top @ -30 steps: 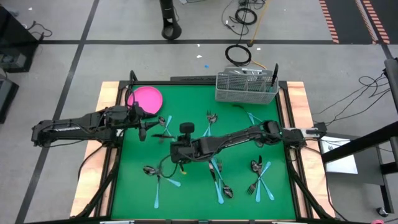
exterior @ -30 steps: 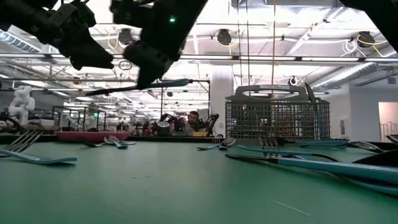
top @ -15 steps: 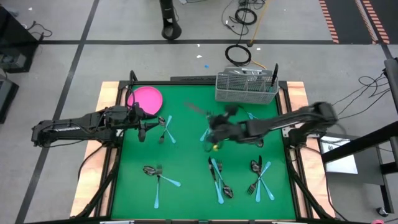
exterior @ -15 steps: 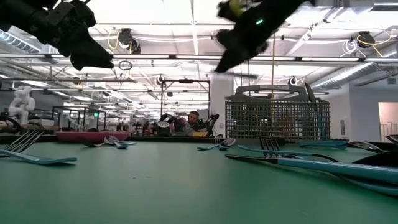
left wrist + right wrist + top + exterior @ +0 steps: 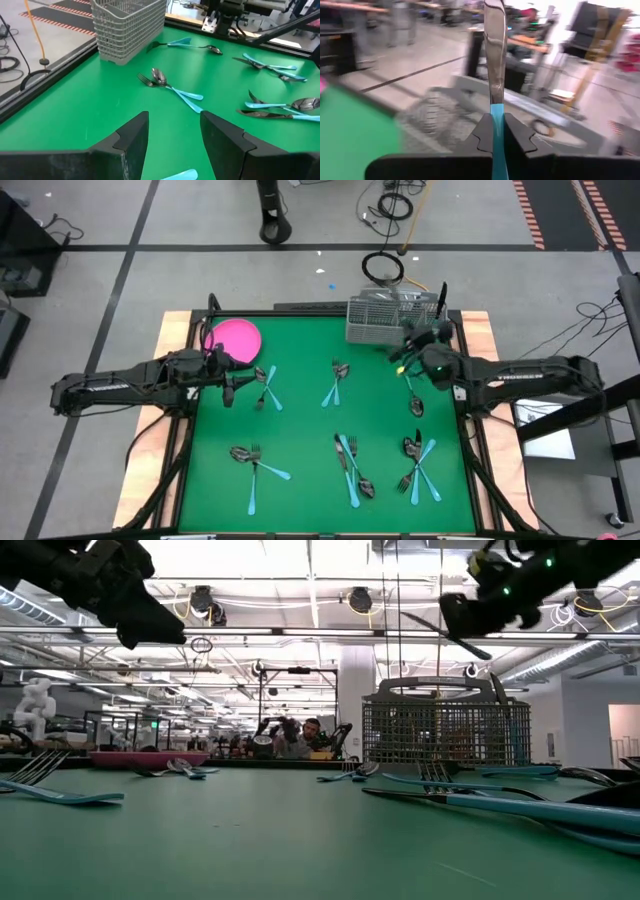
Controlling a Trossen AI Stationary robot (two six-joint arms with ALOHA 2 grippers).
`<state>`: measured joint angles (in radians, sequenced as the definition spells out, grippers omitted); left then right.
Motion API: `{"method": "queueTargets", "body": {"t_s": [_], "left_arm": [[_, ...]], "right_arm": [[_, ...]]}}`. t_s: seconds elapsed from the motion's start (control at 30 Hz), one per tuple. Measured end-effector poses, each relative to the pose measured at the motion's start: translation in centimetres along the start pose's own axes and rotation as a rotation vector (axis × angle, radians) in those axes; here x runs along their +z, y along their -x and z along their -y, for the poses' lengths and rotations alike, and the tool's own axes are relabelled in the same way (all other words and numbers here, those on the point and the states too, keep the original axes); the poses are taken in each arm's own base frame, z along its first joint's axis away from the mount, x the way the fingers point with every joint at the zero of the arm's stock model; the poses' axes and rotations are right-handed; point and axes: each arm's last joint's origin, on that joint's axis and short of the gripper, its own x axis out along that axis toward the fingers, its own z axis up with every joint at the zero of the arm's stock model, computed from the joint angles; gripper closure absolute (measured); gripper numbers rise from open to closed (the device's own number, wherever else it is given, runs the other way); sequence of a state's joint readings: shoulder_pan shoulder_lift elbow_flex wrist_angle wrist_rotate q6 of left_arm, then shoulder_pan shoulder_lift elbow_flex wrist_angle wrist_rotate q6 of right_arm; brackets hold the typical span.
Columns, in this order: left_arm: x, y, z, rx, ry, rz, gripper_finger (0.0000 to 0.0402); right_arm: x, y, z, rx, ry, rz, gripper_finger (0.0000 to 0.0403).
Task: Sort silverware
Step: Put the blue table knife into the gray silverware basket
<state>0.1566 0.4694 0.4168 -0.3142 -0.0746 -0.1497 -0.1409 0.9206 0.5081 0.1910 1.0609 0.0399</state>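
Your right gripper (image 5: 496, 131) is pinching a blue-handled knife (image 5: 494, 65) by its plastic handle, jaws closed tight on it, with the metal blade sticking out ahead toward the wire-mesh caddy (image 5: 392, 319). In the high view that gripper (image 5: 411, 346) is hovering just beside the caddy's near edge, above the green table (image 5: 300, 430).

You are handling a piece that looks light, stiff and thin, with a smooth handle likely to slip or swivel in the pads if it bumps the mesh. A hold on the handle close to the blade is probably giving you the best control of the tip.

The rest of the silverware is lying scattered on the table: 1 crossed pair near the middle (image 5: 336, 383), a cluster toward the front (image 5: 352, 465), another at the front right (image 5: 418, 465), a group at the front left (image 5: 255, 465), and a pair by the left gripper (image 5: 232, 388). That left gripper is waiting near the pink plate (image 5: 236, 337), its fingers (image 5: 132, 137) spread apart and empty.

You are working close to the caddy's rim and the table's right border, so room there is tight; the middle of the table is offering open space.
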Motion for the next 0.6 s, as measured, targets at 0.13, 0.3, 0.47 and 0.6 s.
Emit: {"method": "queueTargets", "body": {"t_s": [0.13,0.3,0.47,0.6], "left_arm": [[-0.1,0.0,0.0,0.002,-0.001,-0.014,0.0221],[-0.2,0.0,0.0,0.003,-0.002,-0.016,0.0221],[-0.2,0.0,0.0,0.003,-0.002,-0.016,0.0221],[-0.2,0.0,0.0,0.003,-0.002,-0.016,0.0221]], "right_arm": [[-1.0,-0.7,2.1,-0.131,-0.023,0.046,0.0403],[-2.3,-1.6,3.8,-0.224,-0.039,0.107,0.0403],[-3.3,-2.6,5.0,-0.213,-0.046,0.140,0.0403],[-4.2,-3.5,6.0,-0.280,-0.023,0.108,0.0403]]}}
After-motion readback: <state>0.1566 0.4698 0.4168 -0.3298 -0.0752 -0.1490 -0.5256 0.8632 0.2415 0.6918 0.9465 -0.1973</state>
